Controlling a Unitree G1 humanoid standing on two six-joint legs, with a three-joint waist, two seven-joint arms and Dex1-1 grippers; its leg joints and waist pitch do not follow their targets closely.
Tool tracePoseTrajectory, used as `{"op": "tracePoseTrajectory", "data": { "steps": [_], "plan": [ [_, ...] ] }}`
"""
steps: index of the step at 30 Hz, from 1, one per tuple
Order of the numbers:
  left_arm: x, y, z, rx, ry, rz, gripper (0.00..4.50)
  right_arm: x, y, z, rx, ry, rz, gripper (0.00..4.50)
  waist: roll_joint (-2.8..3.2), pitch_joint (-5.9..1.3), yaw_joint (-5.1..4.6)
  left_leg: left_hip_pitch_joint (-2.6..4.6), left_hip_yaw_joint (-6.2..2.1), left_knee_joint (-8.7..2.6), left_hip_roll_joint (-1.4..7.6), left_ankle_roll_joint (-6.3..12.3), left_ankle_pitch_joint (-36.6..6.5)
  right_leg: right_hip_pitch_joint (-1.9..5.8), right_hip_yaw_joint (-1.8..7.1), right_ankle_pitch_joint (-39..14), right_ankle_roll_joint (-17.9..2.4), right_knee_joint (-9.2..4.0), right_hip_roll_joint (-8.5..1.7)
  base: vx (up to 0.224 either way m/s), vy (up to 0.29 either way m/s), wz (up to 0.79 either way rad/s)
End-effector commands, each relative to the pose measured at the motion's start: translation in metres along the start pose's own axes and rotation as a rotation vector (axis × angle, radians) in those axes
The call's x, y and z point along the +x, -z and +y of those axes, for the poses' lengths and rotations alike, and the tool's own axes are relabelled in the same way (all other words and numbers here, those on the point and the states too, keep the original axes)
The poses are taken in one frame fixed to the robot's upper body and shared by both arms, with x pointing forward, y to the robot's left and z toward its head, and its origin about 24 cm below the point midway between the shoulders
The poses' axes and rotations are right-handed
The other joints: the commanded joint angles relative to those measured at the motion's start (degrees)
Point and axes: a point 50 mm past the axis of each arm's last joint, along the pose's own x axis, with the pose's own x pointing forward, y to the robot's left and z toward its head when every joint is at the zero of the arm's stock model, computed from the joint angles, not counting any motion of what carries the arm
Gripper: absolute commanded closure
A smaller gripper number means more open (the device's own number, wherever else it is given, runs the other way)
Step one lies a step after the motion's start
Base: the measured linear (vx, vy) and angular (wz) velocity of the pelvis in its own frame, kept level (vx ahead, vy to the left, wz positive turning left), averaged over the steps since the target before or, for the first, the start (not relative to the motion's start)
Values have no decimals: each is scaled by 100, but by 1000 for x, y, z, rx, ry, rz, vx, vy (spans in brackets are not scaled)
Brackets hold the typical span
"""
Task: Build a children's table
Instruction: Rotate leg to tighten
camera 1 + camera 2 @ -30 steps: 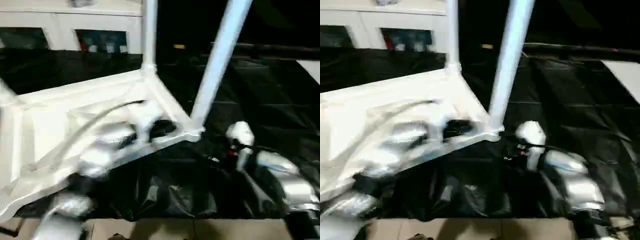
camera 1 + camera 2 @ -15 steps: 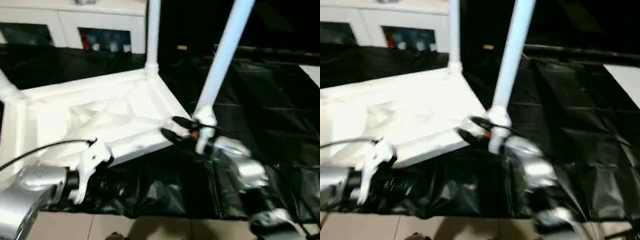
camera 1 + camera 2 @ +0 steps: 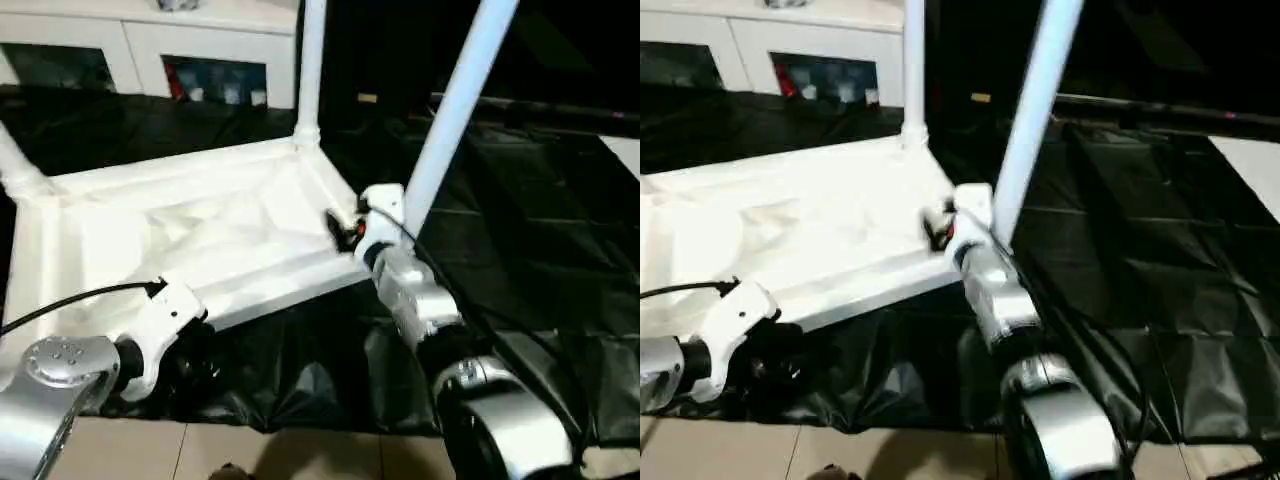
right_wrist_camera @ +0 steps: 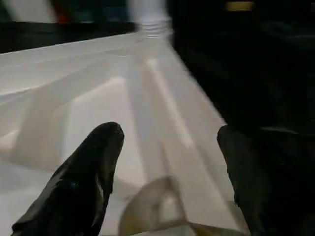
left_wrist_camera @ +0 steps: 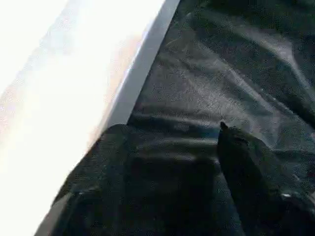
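1. Down by the near rim of the upturned table top (image 3: 200,225), the left gripper (image 5: 167,162) hangs with fingers parted, grasping nothing, over the black sheet (image 5: 236,73).
2. Right gripper (image 4: 170,162), spread and empty, straddles the corner under the nearest leg (image 3: 455,110).
3. Risk: a knock there could unseat that leg.
4. Beyond both, the white cabinet (image 3: 150,50); nothing blocks them.

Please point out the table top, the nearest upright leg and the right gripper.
table top (image 3: 215,225), left eye view, ribbed underside.
nearest leg (image 3: 450,120), left eye view, mid-shaft.
right gripper (image 4: 170,147), right wrist view, between its fingertips.
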Motion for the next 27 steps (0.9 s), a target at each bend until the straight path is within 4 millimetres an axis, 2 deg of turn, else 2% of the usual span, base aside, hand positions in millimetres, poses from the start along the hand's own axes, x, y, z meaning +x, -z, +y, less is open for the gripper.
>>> {"op": "tracePoseTrajectory", "data": {
  "steps": [1, 3, 6, 7, 9, 11, 13, 14, 15, 19, 21, 22, 23, 24, 25, 26, 27],
  "plan": [
    [0, 2, 4, 4, -42, 15, 104, 0, -1, -26, 22, 129, -2, 104, 166, -378, -56, 151, -11, -441, 111, -432, -1574, 148, 310, -955, -852, -339, -237, 0, 0, 0],
    [3, 4, 3, 2, -47, 19, 80, 0, -5, -42, 32, 221, -11, 104, 152, -381, -53, 133, -13, -439, 108, -429, -1552, 168, 305, -894, -835, -326, -232, 0, 0, 0],
    [6, 4, 5, 8, -71, 21, 69, 0, -8, -52, 29, 282, -19, 104, 146, -382, -33, 154, 4, -421, 100, -414, -1618, 142, 316, -987, -821, -343, -227, 0, 0, 0],
    [7, 4, 7, 11, -87, 22, 60, 0, -11, -58, 19, 306, -27, 104, 155, -380, -35, 146, 2, -418, 97, -410, -1625, 142, 322, -996, -815, -338, -225, 0, 0, 0],
    [9, 4, 11, 18, -116, 16, 38, -1, -16, -73, 12, 352, -44, 104, 132, -374, -21, 143, 11, -405, 84, -399, -1719, 127, 348, -1171, -777, -353, -212, 0, 0, 0],
    [10, 4, 12, 17, -124, 13, 31, -2, -18, -77, 9, 364, -48, 104, 135, -382, -13, 128, 5, -400, 84, -380, -1726, 143, 351, -1228, -755, -351, -213, 0, 0, 0],
    [10, 4, 14, 16, -142, 8, 12, -4, -22, -91, -14, 393, -59, 104, 130, -376, -19, 101, -6, -401, 80, -374, -1727, 155, 345, -1287, -719, -349, -209, 0, 0, 0],
    [10, 5, 15, 15, -150, 5, 4, -5, -23, -96, -24, 403, -62, 104, 146, -382, -17, 101, -10, -394, 78, -382, -1753, 153, 341, -1320, -719, -354, -213, 0, 0, 0],
    [10, 6, 16, 15, -160, -4, 4, -7, -25, -103, -39, 416, -64, 104, 176, -385, -8, 109, -9, -383, 73, -381, -1766, 148, 341, -1296, -745, -348, -212, 0, 0, 0],
    [5, 12, 15, -19, -172, -101, 4, -12, -31, -124, -76, 441, -81, 104, 161, -406, -16, 54, -9, -360, 65, -321, -1578, 197, 331, -997, -817, -329, -205, 0, 0, 0],
    [2, 13, 12, -38, -165, -153, 4, -13, -33, -128, -67, 422, -89, 104, 138, -406, -38, 38, -1, -350, 66, -246, -1551, 206, 327, -912, -887, -324, -199, 0, 0, 0],
    [-3, 16, 9, -40, -148, -189, 4, -14, -34, -131, -77, 394, -96, 104, 140, -412, -39, 54, 5, -343, 68, -219, -1551, 193, 325, -904, -898, -322, -187, 0, 0, 0],
    [-3, 16, 9, -40, -147, -192, 4, -14, -34, -131, -78, 392, -96, 104, 137, -406, -43, 26, -6, -342, 63, -176, -1553, 209, 327, -903, -920, -326, -201, 0, 0, 0],
    [-13, 26, 9, -46, -138, -196, 4, -16, -32, -131, -121, 317, -101, 104, 128, -393, -62, 14, -7, -350, 70, -143, -1613, 212, 322, -1018, -910, -342, -198, 0, 0, 0],
    [-15, 27, 9, -47, -139, -196, 4, -16, -31, -131, -126, 304, -101, 104, 134, -387, -81, 10, -13, -354, 78, -117, -1652, 211, 324, -1116, -897, -350, -195, 0, 0, 0],
    [-18, 29, 10, -50, -140, -196, 4, -17, -31, -131, -137, 279, -102, 104, 134, -387, -81, 10, -13, -354, 78, -117, -1652, 211, 324, -1116, -897, -350, -195, 0, 0, 0],
    [-25, 34, 16, -80, -171, -236, 4, -18, -27, -129, -135, 185, -96, 104, 137, -374, -81, 41, -1, -344, 79, -56, -1763, 181, 341, -1202, -955, -372, -177, 0, 0, 0]
  ]
}}
